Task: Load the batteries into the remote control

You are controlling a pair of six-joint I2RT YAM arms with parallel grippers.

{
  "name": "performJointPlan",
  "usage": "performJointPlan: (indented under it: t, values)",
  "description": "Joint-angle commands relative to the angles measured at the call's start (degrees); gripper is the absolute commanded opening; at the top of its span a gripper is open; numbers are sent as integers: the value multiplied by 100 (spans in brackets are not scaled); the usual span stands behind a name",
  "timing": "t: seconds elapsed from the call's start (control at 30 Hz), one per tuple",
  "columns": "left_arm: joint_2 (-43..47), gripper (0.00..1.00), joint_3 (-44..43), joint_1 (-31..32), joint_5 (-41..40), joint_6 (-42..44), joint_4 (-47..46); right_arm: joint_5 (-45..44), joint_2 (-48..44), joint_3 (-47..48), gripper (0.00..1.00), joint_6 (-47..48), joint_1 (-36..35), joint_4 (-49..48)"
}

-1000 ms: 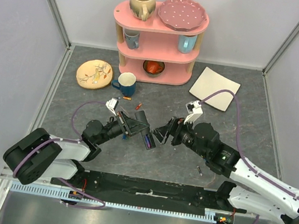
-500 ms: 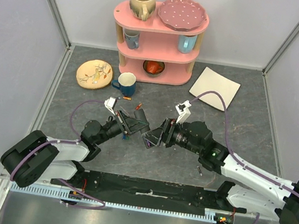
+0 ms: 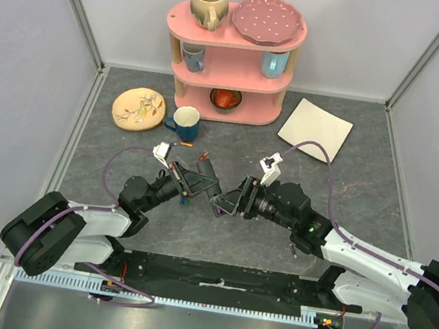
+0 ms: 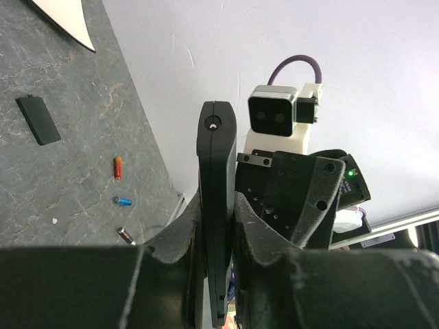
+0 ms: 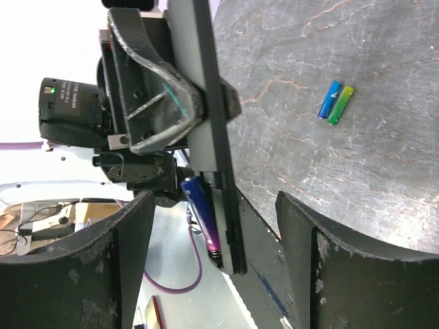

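My left gripper (image 3: pixel 200 183) is shut on the black remote control (image 3: pixel 209 188) and holds it on edge above the table; it also shows in the left wrist view (image 4: pixel 217 171), clamped between the fingers (image 4: pixel 180 236). In the right wrist view a blue-purple battery (image 5: pixel 202 214) lies in the remote's (image 5: pixel 206 89) open back near its lower end. My right gripper (image 5: pixel 214 209) is open and empty, one jaw on each side of that end. It sits just right of the remote in the top view (image 3: pixel 228 201). The back cover (image 4: pixel 38 119) lies flat on the table.
Loose batteries lie on the table: orange (image 4: pixel 117 166), blue (image 4: pixel 123 201) and a dark one (image 4: pixel 125 234), and a blue (image 5: pixel 330 100) and green (image 5: pixel 341 105) pair. A pink shelf (image 3: pixel 235 51), a blue mug (image 3: pixel 185 121), a round plate (image 3: pixel 139 108) and a white plate (image 3: pixel 316 129) stand behind.
My right gripper has moved left, up to the remote, and its open jaws now straddle the remote's lower end. The left gripper has stayed practically still, still holding the remote.
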State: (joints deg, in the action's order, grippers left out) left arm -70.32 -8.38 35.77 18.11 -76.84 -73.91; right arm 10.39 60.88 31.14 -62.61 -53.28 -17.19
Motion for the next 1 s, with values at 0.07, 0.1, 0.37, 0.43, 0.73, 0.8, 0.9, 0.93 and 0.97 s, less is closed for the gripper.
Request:
performJointPlan:
  t: [0.07, 0.1, 0.37, 0.43, 0.73, 0.8, 0.9, 0.93, 0.97]
  values:
    - [115, 2, -111, 27, -79, 266, -2145, -134, -33, -116, 77, -269, 63, -408]
    - [107, 2, -111, 27, -79, 266, -2145, -143, -15, -125, 77, -295, 63, -417]
    - [124, 2, -102, 27, -62, 266, -2145, -196, 38, -160, 77, -410, 72, -592]
    - [133, 2, -111, 27, -71, 266, -2145, -213, 73, -169, 77, -445, 72, -592]
    - [124, 2, -120, 27, -62, 266, -2145, -248, 213, -152, 72, -507, 89, -610]
    - [133, 2, -111, 27, -79, 266, -2145, -239, 231, -160, 72, -524, 98, -628]
    - [133, 2, -111, 27, -79, 266, -2145, -239, 257, -187, 72, -542, 89, -654]
    - [142, 2, -111, 27, -79, 266, -2145, -239, 257, -195, 71, -551, 98, -654]
    - [142, 2, -111, 27, -88, 266, -2154, -239, 266, -196, 70, -559, 89, -645]
